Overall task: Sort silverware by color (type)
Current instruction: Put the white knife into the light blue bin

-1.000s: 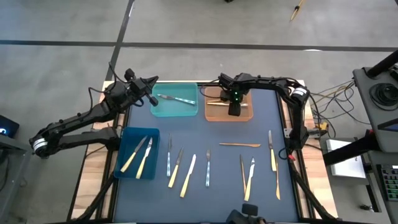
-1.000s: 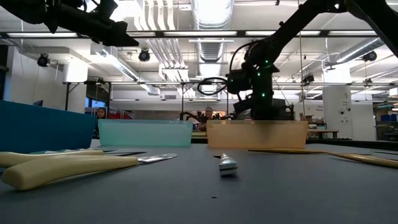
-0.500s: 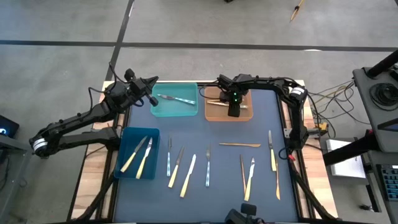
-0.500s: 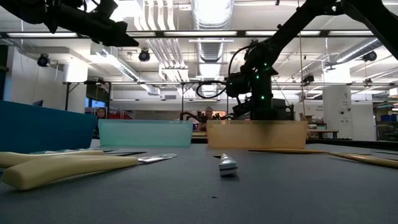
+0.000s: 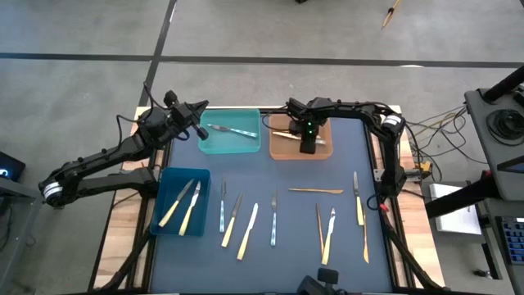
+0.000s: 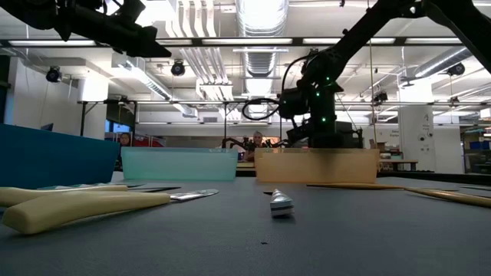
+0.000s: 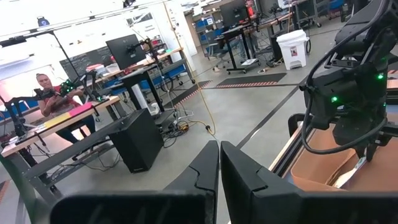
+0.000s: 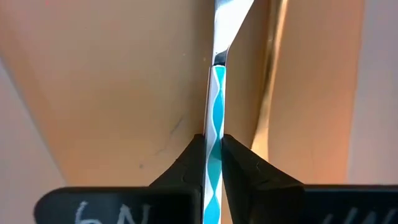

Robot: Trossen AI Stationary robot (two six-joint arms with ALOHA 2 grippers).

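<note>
Two views differed: overhead, the right gripper [image 5: 309,147] hid its catch in the tan bin [image 5: 282,150]; its wrist view showed fingers [image 8: 239,163] clamping a teal-patterned knife [image 8: 214,109]. Left gripper [image 7: 219,163] clenched, empty.

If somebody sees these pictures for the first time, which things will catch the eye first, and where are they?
First, the right gripper, down in the orange bin at the table's far edge, pinches a teal-patterned utensil. Next, a loose row of knives and forks lies along the dark mat's near side. The left gripper waits shut, raised beside the light teal bin.
</note>
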